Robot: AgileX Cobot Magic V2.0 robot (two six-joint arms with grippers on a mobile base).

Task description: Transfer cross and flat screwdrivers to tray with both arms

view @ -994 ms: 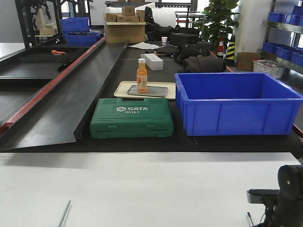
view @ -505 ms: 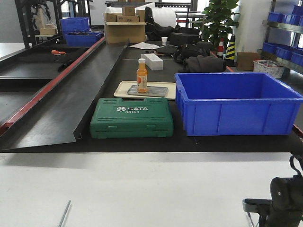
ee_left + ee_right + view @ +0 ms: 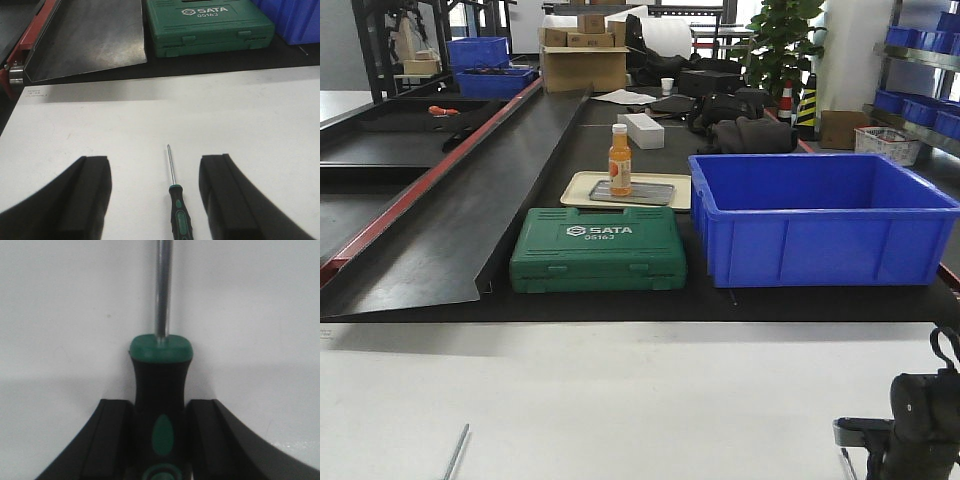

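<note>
Jaws: right snug on screwdriver (image 3: pixel 159 390), left wide.

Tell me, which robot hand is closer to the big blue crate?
Right. The right gripper, gripping a screwdriver, works on the white table in front of the blue crate. The left gripper sits further left, facing the green case, crate at its far right.

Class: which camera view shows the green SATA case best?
The front-facing view: the green SATA case sits whole and unobstructed. Left wrist crops its far edge; right wrist misses it.
</note>
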